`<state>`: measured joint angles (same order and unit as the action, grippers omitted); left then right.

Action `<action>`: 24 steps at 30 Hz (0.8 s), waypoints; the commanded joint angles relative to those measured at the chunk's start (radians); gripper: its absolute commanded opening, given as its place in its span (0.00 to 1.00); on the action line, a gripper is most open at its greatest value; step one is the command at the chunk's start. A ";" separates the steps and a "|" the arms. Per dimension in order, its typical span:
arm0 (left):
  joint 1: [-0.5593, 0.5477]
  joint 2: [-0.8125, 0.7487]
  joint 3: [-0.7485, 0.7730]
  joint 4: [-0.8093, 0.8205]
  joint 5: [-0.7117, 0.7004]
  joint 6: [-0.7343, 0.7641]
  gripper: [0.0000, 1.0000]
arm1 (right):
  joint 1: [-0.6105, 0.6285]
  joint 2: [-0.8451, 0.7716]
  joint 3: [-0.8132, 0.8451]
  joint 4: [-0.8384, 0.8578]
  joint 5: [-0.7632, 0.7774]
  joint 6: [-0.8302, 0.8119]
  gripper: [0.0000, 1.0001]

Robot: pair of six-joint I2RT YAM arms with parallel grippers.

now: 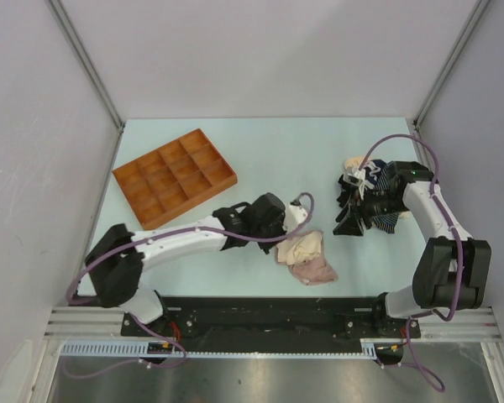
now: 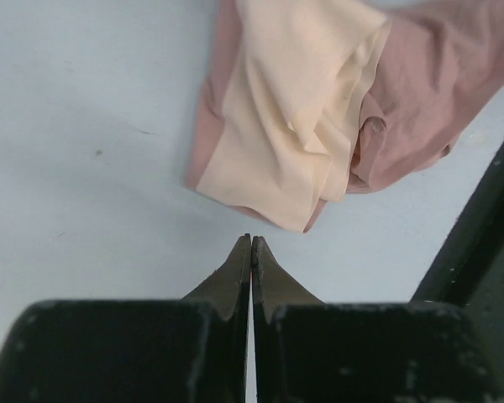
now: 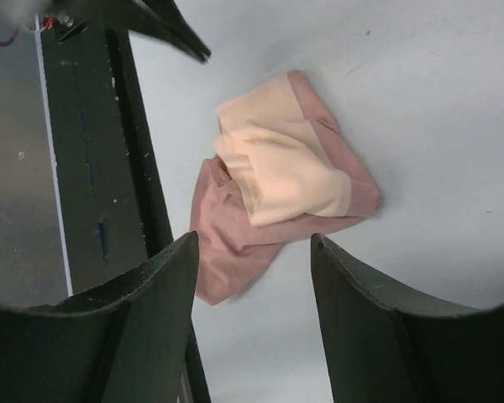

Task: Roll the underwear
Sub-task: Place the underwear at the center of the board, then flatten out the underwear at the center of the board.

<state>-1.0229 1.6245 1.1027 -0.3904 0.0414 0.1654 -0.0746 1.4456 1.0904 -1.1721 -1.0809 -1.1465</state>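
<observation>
- Underwear [image 1: 307, 256]: a crumpled, soft pink-beige and cream cloth near the middle of the pale blue worktop [image 1: 260, 143]. A dark striped heap [image 1: 386, 197] is partly covered by the right arm [image 1: 428, 201].
- Left wrist: left claw [image 2: 251, 243] clenched on nothing, just short of the folded cloth.
- Right wrist: right claw [image 3: 254, 239] released; one finger hides the cloth's corner.

no legible text, label, brand, number or sign found in any of the three views.
</observation>
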 commanded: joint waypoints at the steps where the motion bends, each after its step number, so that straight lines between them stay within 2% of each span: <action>1: 0.056 -0.188 -0.062 0.065 0.067 -0.133 0.00 | 0.048 -0.023 -0.032 0.032 0.018 -0.001 0.60; 7: 0.106 -0.337 -0.168 0.134 0.145 -0.208 0.00 | 0.232 -0.106 -0.099 0.291 0.188 0.192 0.65; 9: 0.107 -0.334 -0.194 0.160 0.170 -0.196 0.00 | 0.274 -0.110 -0.106 0.310 0.203 0.221 0.65; 10: 0.107 -0.321 -0.195 0.159 0.187 -0.196 0.05 | 0.282 -0.110 -0.106 0.319 0.205 0.226 0.65; 11: 0.106 -0.283 -0.192 0.160 0.192 -0.198 0.17 | 0.292 -0.105 -0.106 0.319 0.205 0.231 0.65; 12: 0.104 -0.256 -0.184 0.165 0.196 -0.204 0.39 | 0.295 -0.103 -0.106 0.318 0.210 0.229 0.65; 15: 0.103 -0.186 -0.191 0.238 0.233 -0.259 0.52 | 0.291 -0.093 -0.106 0.307 0.216 0.225 0.65; 19: 0.103 -0.094 -0.170 0.272 0.230 -0.337 0.53 | 0.274 -0.085 -0.106 0.299 0.211 0.220 0.65; 24: 0.098 -0.012 -0.165 0.294 0.227 -0.425 0.50 | 0.269 -0.068 -0.106 0.292 0.216 0.211 0.65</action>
<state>-0.9188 1.5772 0.9195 -0.1612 0.2424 -0.1581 0.2016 1.3655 0.9836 -0.8898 -0.8700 -0.9348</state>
